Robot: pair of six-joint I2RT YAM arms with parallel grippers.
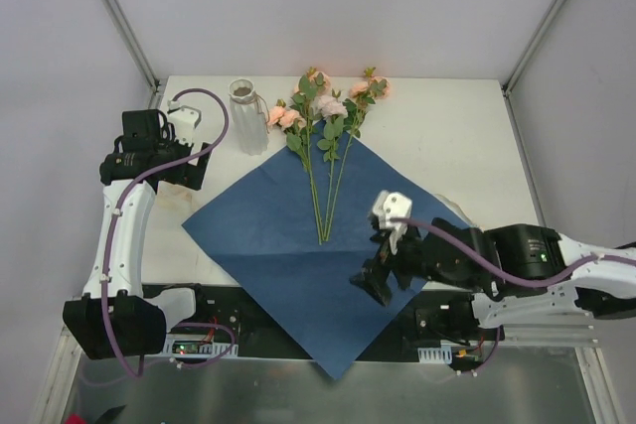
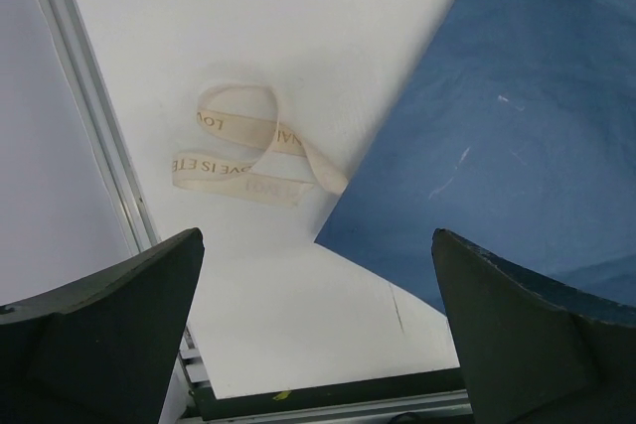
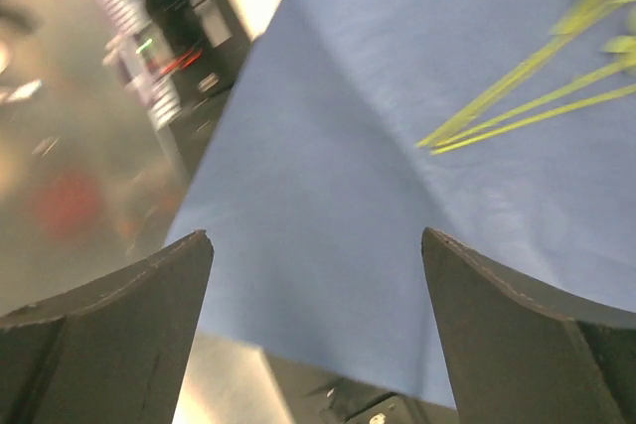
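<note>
A: Where's room around the blue sheet (image 1: 278, 245)?
B: Over its near half there's bare paper under my right end effector (image 3: 316, 320), fingers spread. Flower stems (image 1: 320, 196) cross its middle toward the far corner.
A: Left of it?
B: A ribbon (image 2: 248, 151) lies at its left corner, below my left end effector (image 2: 318, 330). A jar (image 1: 244, 116) stands past its far-left edge. Right of it, open bench (image 1: 477, 146).

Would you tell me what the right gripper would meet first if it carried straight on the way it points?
Most likely the blue sheet, clear of the flower stems; depth is unclear.
</note>
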